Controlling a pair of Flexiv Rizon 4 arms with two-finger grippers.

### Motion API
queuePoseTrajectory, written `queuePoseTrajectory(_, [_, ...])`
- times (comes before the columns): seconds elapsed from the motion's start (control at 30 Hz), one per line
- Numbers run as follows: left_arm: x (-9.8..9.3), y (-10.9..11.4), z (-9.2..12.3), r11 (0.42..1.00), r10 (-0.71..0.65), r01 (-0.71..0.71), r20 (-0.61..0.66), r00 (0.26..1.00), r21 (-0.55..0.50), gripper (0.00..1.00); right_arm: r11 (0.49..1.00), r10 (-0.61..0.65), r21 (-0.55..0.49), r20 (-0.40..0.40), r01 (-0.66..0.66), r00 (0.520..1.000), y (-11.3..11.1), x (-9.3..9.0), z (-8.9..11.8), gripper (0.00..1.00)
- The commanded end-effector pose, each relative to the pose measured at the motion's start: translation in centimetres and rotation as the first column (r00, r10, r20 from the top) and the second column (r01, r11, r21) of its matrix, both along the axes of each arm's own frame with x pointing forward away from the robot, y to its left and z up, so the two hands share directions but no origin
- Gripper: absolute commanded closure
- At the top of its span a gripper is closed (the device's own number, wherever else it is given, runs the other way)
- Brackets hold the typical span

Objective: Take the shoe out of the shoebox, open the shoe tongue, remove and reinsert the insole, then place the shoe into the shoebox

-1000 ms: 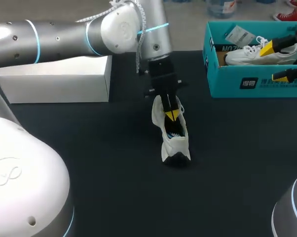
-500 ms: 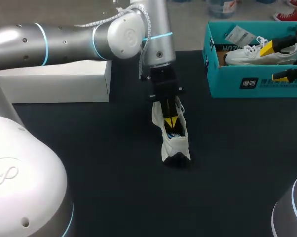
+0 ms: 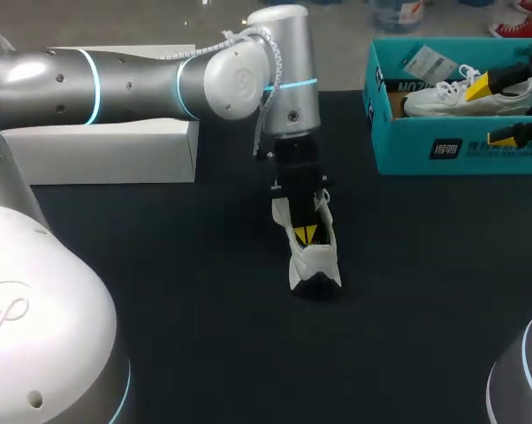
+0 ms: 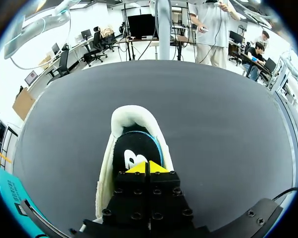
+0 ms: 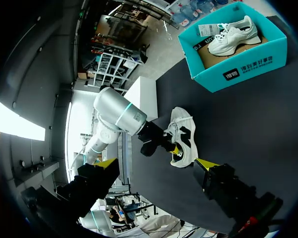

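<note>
- Since the earlier frames, the left gripper (image 3: 306,233) has sunk deeper into the white sneaker (image 3: 315,261), its yellow tips now nearer the heel. The left arm's elbow has swung a little toward the middle of the surface. The sneaker itself has not shifted.
- Surface: a matte black surface (image 3: 160,265) carries the sneaker near its middle, a plain white rectangular box (image 3: 98,146) at the far left, and a teal cardboard shoebox (image 3: 425,146) at the far right.
- Shoebox contents: a second white sneaker (image 3: 465,95) lies inside, on its side.
- Sneaker on the surface: it stands on its sole, opening upward, well apart from both boxes. Its long axis runs roughly from the far edge to the robot's side, with the padded heel collar toward the robot and the laced end away.
- Left fingers: together, tips touching each other and set down on the black insole (image 4: 134,148) inside the sneaker, just behind the heel collar.
- Right gripper (image 5: 156,162): fingers wide apart, nothing between them. In the head view it hangs over the shoebox.
</note>
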State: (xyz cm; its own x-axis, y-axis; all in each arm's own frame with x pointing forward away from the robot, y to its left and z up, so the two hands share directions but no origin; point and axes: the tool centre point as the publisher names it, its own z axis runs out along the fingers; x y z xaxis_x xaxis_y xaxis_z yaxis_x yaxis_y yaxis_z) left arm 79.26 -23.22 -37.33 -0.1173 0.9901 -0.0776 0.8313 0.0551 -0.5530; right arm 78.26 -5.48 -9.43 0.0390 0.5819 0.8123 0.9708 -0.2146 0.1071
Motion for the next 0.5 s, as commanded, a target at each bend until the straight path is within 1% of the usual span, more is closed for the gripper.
queuePoseTrajectory(0.03, [-0.1, -0.3, -1.1, 1.000, -0.003, 0.003, 0.003, 1.000, 0.006, 1.00, 1.000, -0.002, -0.003, -0.001, 0.002, 1.000, 0.1, 0.0, -0.1, 0.00])
queuePoseTrajectory(0.23, [-0.2, -0.3, -1.4, 1.000, 0.001, -0.001, 0.037, 0.999, 0.001, 1.00, 1.000, -0.002, -0.003, -0.001, 0.002, 1.000, 0.1, 0.0, -0.1, 0.00])
queuePoseTrajectory(0.37, [-0.1, 0.1, 0.2, 0.999, 0.023, -0.018, 0.124, 0.992, -0.042, 1.00, 1.000, -0.002, -0.003, -0.001, 0.002, 1.000, 0.1, 0.0, -0.1, 0.00])
queuePoseTrajectory(0.43, [0.1, 0.3, 1.1, 0.997, 0.052, -0.039, 0.187, 0.981, -0.069, 1.00, 1.000, -0.002, -0.003, -0.001, 0.002, 1.000, 0.1, 0.0, -0.1, 0.00])
queuePoseTrajectory(0.5, [0.1, 0.5, 1.6, 0.995, 0.065, -0.047, 0.221, 0.973, -0.087, 1.00, 1.000, -0.002, -0.003, -0.001, 0.002, 1.000, 0.1, 0.0, -0.1, 0.00])
